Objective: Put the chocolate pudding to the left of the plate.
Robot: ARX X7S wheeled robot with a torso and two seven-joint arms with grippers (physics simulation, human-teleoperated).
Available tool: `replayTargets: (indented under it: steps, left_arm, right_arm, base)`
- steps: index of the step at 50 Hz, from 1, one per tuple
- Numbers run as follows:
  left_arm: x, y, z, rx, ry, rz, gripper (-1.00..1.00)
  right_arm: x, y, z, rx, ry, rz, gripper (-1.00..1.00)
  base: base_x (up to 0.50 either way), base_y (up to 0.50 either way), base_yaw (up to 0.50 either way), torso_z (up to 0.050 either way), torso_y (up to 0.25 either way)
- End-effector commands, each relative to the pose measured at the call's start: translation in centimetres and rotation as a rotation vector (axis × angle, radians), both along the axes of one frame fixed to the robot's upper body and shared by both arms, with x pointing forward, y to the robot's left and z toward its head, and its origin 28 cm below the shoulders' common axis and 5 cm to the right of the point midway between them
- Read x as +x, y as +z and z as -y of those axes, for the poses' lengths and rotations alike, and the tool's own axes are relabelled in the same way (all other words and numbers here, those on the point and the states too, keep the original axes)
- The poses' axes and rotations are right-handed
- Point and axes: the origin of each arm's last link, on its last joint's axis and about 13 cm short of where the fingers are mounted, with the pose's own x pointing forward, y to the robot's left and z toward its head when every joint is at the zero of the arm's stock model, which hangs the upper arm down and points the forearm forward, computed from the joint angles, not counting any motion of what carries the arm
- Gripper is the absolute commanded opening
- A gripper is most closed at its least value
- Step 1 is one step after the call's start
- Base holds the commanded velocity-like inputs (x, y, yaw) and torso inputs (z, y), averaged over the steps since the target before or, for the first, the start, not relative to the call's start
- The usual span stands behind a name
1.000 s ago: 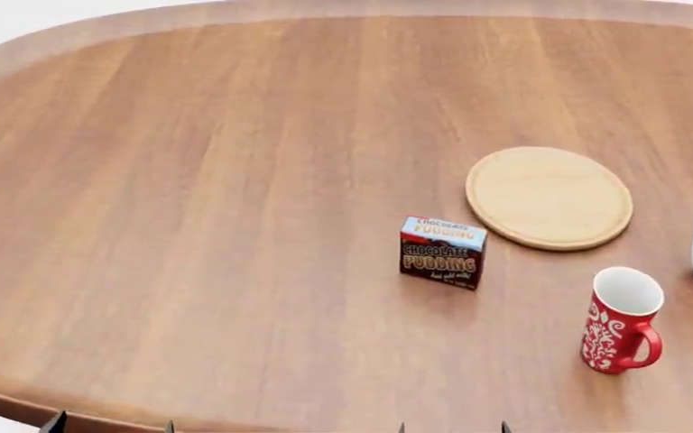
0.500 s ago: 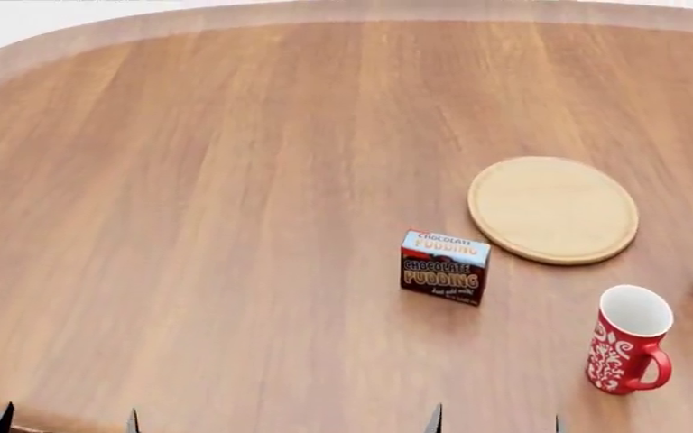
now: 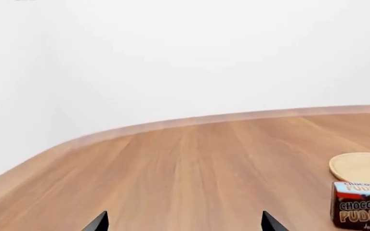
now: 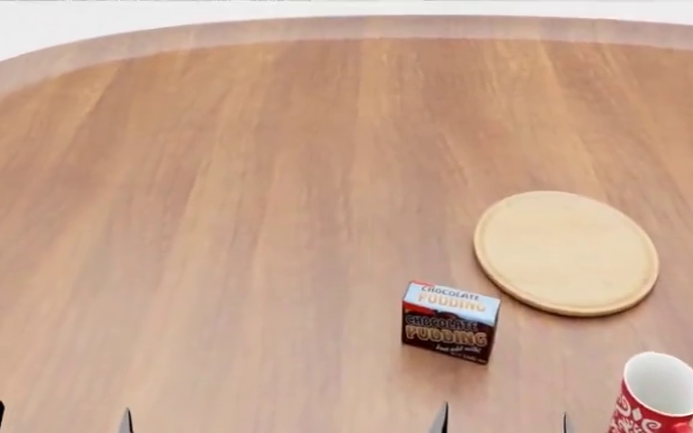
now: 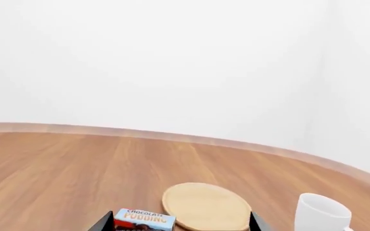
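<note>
Head view — chocolate pudding (image 4: 450, 322) stands upright on the worktop (image 4: 226, 225), near the plate (image 4: 566, 252).
Both tools — left (image 4: 55, 419), right (image 4: 502, 421) — show fingertips spread, empty.

Red mug (image 4: 657, 395) cut by bottom edge; both tools show fingertips only.

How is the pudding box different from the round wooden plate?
The chocolate pudding is a boxy carton standing upright; the plate is a round disc lying flat. The pudding is dark brown with a blue top and lettering; the plate is plain light tan. The plate is wider, the pudding taller. Both sit on the wooden table, apart from each other, touched by no hand.
</note>
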Motion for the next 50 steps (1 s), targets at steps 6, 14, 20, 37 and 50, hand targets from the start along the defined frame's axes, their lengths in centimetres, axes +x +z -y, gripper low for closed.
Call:
replayTargets:
  steps: [6,14,20,37,50]
  left_arm:
    - [-0.08,0.04,0.00,-0.001,-0.001,0.008,1.00]
    - [-0.06,0.01,0.00,0.002,0.003,0.007,1.00]
    - [-0.08,0.06,-0.03,0.001,0.002,0.008,1.00]
    - [-0.04,0.08,-0.03,-0.001,0.001,0.006,1.00]
    - [-0.16,0.23,-0.03,-0.004,0.003,0.006,1.00]
  right_arm:
    - [-0.05,-0.07,-0.12,-0.009,0.005,-0.002,1.00]
    - [0.01,-0.15,-0.14,-0.010,0.008,-0.004,1.00]
    - [0.04,-0.10,-0.11,-0.009,0.005,-0.006,1.00]
    - [0.09,-0.14,-0.02,-0.007,0.002,-0.005,1.00]
    - [0.07,-0.16,-0.02,-0.008,0.003,-0.005,1.00]
  base:
    - [0.28,0.00,0.00,0.000,0.000]
    - [0.28,0.00,0.00,0.000,0.000]
    - [0.28,0.00,0.00,0.000,0.000]
    - [0.28,0.00,0.00,0.000,0.000]
    - [0.28,0.00,0.00,0.000,0.000]
